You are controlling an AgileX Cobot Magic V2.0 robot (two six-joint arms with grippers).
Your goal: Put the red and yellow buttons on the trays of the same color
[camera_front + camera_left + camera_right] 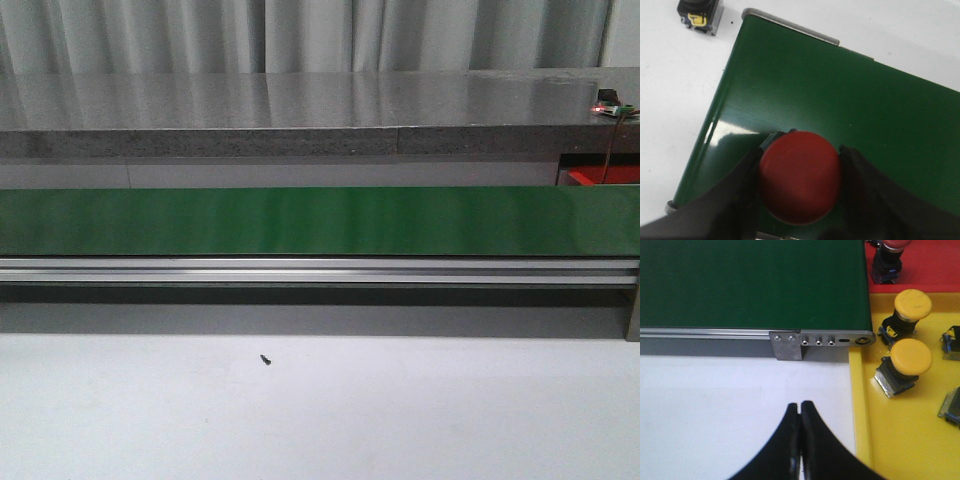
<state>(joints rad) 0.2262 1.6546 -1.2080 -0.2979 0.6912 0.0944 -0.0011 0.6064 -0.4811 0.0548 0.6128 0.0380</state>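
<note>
- left claw [800, 172] clamped on red button [801, 177], over green belt [840, 105]
- right claw [800, 412] fingers together, empty, above white surface [715, 405]; yellow tray [900, 430] w/ yellow buttons [910, 356] just beside

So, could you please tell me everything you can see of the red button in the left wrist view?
The red button shows only its round, domed cap, a matte red that looks like plastic and is slightly blurred. Its body underneath is hidden. It sits between the two dark fingers of the left end effector, which press against its sides. Below it lies the green conveyor belt; whether the button is resting on the belt or lifted off it cannot be told.
</note>
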